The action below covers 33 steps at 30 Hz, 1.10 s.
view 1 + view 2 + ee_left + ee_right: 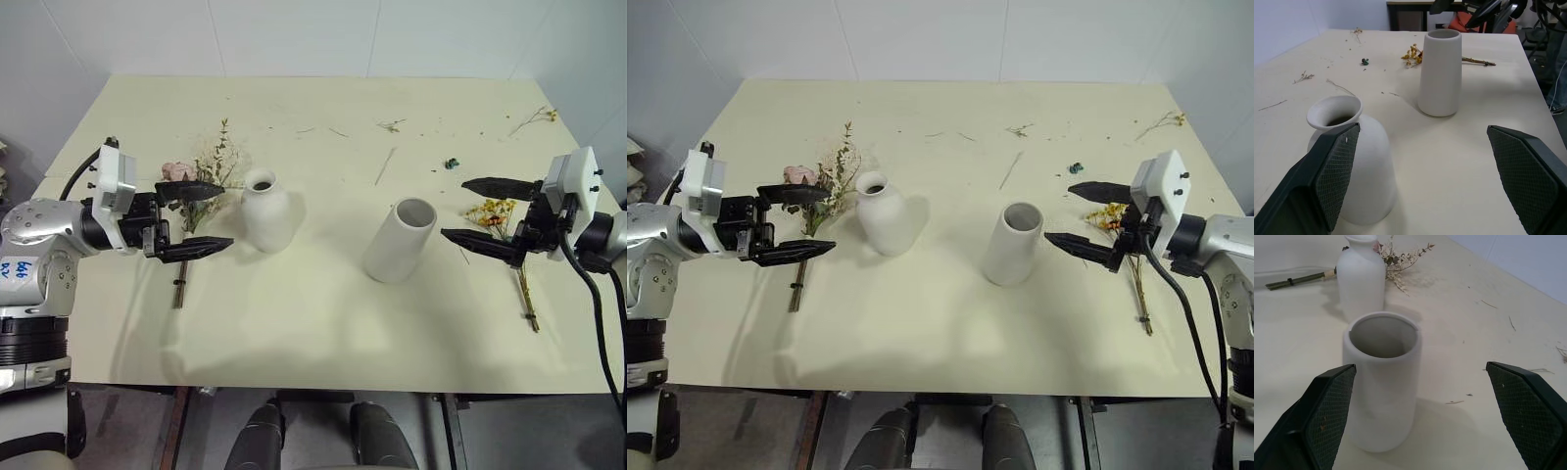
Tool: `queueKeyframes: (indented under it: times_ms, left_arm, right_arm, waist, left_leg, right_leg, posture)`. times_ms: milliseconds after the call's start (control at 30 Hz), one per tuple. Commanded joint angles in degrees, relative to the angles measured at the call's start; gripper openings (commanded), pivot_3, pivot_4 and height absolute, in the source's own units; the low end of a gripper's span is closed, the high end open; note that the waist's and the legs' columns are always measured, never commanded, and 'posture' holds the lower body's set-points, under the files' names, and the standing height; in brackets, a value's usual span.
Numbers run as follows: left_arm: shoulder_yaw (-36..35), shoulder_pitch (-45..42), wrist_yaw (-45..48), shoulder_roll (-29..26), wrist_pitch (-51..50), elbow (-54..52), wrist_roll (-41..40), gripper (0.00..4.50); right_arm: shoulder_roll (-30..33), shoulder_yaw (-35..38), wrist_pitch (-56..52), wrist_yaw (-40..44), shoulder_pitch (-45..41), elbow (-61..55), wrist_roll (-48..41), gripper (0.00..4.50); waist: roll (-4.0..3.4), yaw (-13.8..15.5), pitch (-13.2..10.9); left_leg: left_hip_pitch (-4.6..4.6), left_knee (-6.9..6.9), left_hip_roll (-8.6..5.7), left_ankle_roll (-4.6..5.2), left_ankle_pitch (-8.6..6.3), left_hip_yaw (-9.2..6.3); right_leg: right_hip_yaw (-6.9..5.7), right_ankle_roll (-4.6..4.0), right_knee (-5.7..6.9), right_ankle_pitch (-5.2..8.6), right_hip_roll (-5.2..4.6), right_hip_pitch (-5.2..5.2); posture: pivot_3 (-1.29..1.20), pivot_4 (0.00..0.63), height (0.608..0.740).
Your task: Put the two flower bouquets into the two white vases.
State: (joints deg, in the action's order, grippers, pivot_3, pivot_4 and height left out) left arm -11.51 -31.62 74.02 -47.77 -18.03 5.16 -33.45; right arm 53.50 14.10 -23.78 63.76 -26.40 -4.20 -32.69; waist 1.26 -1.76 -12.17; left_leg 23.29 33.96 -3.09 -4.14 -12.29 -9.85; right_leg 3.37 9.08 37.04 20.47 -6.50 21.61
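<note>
Two white vases (265,208), both empty

Cream table (323,323), matte white bottle vase (265,212), white cylinder vase (400,241) beside it, pink-rose bouquet (201,181), yellow-orange bouquet (498,217), black cross-hatched fingers (1334,174)

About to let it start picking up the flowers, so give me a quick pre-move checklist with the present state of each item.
1. Left gripper open, nothing held: ok.
2. Right gripper open, nothing held: ok.
3. Bottle-shaped vase upright, mouth clear: ok.
4. Cylinder vase upright, inside bare: ok.
5. Pink rose bouquet lying flat on the table, beside the bottle-shaped vase: ok.
6. Yellow bouquet partly hidden behind the right gripper; grip point on the stem: cannot tell.
</note>
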Motion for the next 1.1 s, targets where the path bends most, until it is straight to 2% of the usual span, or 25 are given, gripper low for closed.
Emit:
queueKeyframes:
  times_ms: [33,167,233,333,433,500,600,733,933,1100]
  left_arm:
    - [-2.72,0.45,-0.33,-0.75,1.27,-1.32,-0.62,4.44]
    - [-2.55,-0.74,-0.85,0.34,0.85,-1.73,-1.52,4.44]
    - [-2.53,-1.66,0.13,-0.09,-0.96,-1.91,-2.99,4.44]
    - [-2.65,-2.66,0.49,-0.63,-1.97,-2.27,-3.67,4.44]
    - [-3.17,-2.82,-0.13,-0.98,-3.37,-3.91,-4.63,4.44]
    - [-3.51,-2.88,-0.09,-1.26,-3.82,-4.61,-4.98,4.44]
    - [-4.38,-2.11,-0.91,-1.15,-4.43,-6.5,-5.64,4.44]
    - [-6.65,0.47,-3.57,-1.14,-8.09,-12.49,-9.09,4.44]
    - [-10.2,5.04,-6.94,-2.93,-12.87,-20.93,-13.45,4.44]
    - [-12.5,6.94,-9.49,-3.78,-14.38,-24.27,-15.37,4.44]
  right_arm:
    - [2.27,2.37,-0.98,-0.01,-1.81,0.17,-0.51,4.5]
    - [6.99,5.2,-5.8,-2.31,-0.04,2.31,0.75,4.5]
    - [12.28,4.34,-13.29,-4.23,-0.48,3.32,2.19,4.5]
    - [19.74,0.63,-24.08,-5.45,0.45,4.49,4.66,4.5]
    - [23.22,-3.21,-33.3,-6.94,-0.73,6.28,5.62,4.5]
    - [23.95,-9.15,-40.97,-10.59,-4.92,9.9,9.27,4.5]
    - [23.14,-14.56,-42.36,-10.16,-9.06,12.45,11.74,4.5]
    - [18.48,-22.9,-43.66,-8.02,-17.04,19.76,14.87,4.5]
    - [12.08,-33.01,-35.52,-4.96,-25.2,34.42,24.18,4.5]
    - [7.72,-36.57,-26.84,-4.01,-27.93,46.81,30.86,4.5]
  waist:
    - [0.0,0.02,0.0]
    - [0.0,0.29,0.0]
    - [-0.03,0.41,-0.02]
    - [-0.05,0.28,-0.03]
    - [-0.05,-0.11,-0.02]
    - [-0.04,-0.57,-0.03]
    - [-0.11,-0.71,-0.04]
    - [-0.1,-1.26,-0.05]
    - [-0.1,-1.3,-0.05]
    - [-0.07,-1.19,-0.03]
  left_leg:
    - [0.0,0.0,0.01,0.0,0.0,0.0]
    - [0.01,0.0,0.01,0.01,-0.01,0.0]
    - [0.06,0.03,-0.03,0.02,-0.01,0.01]
    - [0.08,0.04,-0.05,0.03,-0.02,0.01]
    - [0.06,0.02,0.01,0.03,-0.03,0.04]
    - [0.03,0.02,0.03,0.04,-0.04,0.19]
    - [0.02,0.03,0.03,0.04,-0.05,0.32]
    - [0.07,0.0,0.08,0.02,-0.07,0.36]
    - [0.23,0.0,0.08,-0.04,-0.07,0.39]
    - [0.39,0.08,0.06,-0.12,-0.03,0.39]
  right_leg:
    - [0.0,0.0,0.0,0.0,0.01,0.0]
    - [0.0,0.0,-0.04,0.0,-0.01,0.0]
    - [-0.01,0.01,-0.06,0.0,-0.05,0.0]
    - [0.0,0.01,-0.06,0.0,-0.05,0.05]
    - [0.01,0.0,-0.07,0.0,0.0,0.06]
    - [0.11,0.0,-0.07,0.0,-0.01,0.06]
    - [0.2,0.0,-0.04,-0.02,-0.03,0.14]
    - [0.23,0.0,-0.1,-0.02,-0.01,0.21]
    - [0.24,0.02,-0.15,-0.01,-0.01,0.38]
    - [0.25,0.02,-0.08,-0.01,-0.02,0.53]
  posture:
    - [0.0,0.15,0.74]
    - [0.0,0.15,0.74]
    - [0.0,0.15,0.74]
    - [0.0,0.15,0.74]
    - [0.0,0.15,0.74]
    - [0.0,0.15,0.74]
    - [0.0,0.15,0.74]
    - [0.0,0.15,0.74]
    - [0.0,0.15,0.74]
    - [0.0,0.15,0.74]
